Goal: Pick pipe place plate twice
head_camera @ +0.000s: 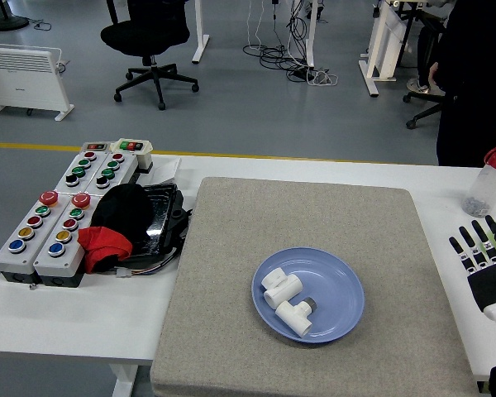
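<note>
Two white pipe fittings (288, 301) lie touching in blue plate (339, 285) on grey mat (231, 248). Right robot hand (488, 265) at tabletop (74, 310) rt edge, fingers straight & spread, holding nothing.

You've got the plate (335, 318) on the mat (231, 273), toward the table (66, 322) near edge, two pipe fittings (288, 301) in it, side by side. Button boxes (62, 211) sit at the left edge, bottle (488, 184) at the far right corner.
</note>
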